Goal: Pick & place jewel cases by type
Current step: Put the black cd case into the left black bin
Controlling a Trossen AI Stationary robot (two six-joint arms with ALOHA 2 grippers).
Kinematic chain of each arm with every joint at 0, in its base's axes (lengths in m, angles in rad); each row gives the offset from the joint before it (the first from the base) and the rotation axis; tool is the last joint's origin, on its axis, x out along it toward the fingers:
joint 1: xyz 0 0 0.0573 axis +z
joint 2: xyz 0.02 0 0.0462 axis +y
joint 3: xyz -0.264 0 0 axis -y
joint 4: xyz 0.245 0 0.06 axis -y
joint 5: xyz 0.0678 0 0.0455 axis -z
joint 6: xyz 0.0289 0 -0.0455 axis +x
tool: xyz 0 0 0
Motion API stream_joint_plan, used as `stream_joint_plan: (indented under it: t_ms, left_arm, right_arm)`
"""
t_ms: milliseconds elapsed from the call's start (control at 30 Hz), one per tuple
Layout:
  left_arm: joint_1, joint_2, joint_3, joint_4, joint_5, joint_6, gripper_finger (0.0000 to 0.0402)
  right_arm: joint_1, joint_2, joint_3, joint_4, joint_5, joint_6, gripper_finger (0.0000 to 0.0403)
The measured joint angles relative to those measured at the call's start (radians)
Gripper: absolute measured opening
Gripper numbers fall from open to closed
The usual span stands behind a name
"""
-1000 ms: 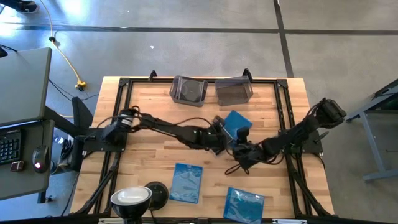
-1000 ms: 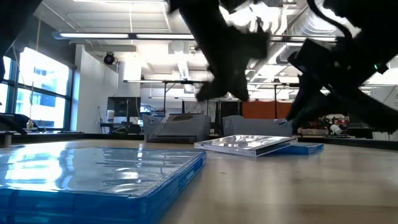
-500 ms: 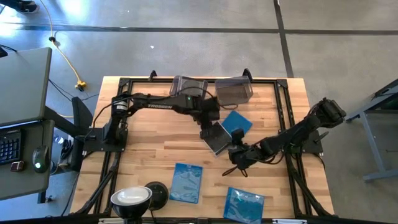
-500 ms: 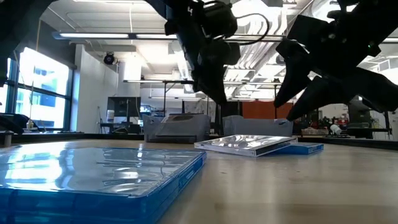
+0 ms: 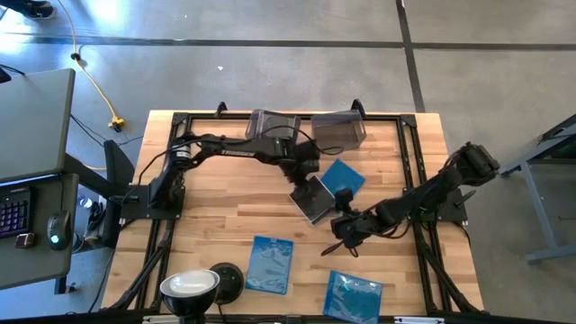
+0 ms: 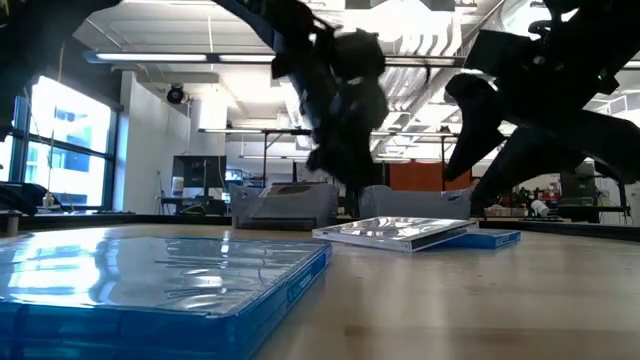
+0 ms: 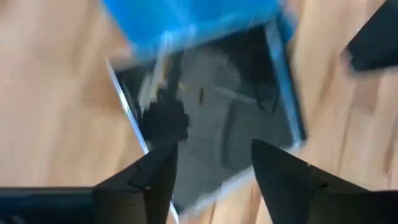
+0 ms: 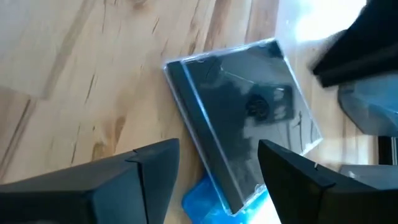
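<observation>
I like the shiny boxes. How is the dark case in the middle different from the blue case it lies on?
The dark jewel case is grey-black; the blue jewel case is bright see-through blue. The dark one lies on top, resting partly on the blue one, which lies flat on the table. The dark one sits nearer the left end effector, which hovers over it with fingers apart. Both are flat, thin and square, and neither is held.

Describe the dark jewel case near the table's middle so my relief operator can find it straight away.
Start from the two smoky bins at the table's far edge, then come toward the middle, where both grippers meet. The dark jewel case lies flat there, partly overlapping a blue case, below the open left gripper. It is the only grey-black case outside the bins; the others are translucent blue.
</observation>
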Motion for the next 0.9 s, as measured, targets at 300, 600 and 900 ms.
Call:
stream_joint_plan:
  t_ms: [300, 600, 900]
  left_arm:
    - [0.016, 0.080, -0.001, 0.044, 0.011, -0.075, 0.0225]
    - [0.035, 0.033, 0.000, 0.050, 0.034, -0.071, 0.0220]
    - [0.067, 0.035, -0.001, 0.012, 0.003, -0.072, 0.0220]
  right_arm:
    - [0.000, 0.120, 0.000, 0.031, 0.017, -0.132, 0.0212]
    - [-0.003, 0.157, 0.000, 0.056, 0.116, -0.229, 0.0211]
    - [-0.072, 0.157, 0.000, 0.076, 0.026, -0.292, 0.0211]
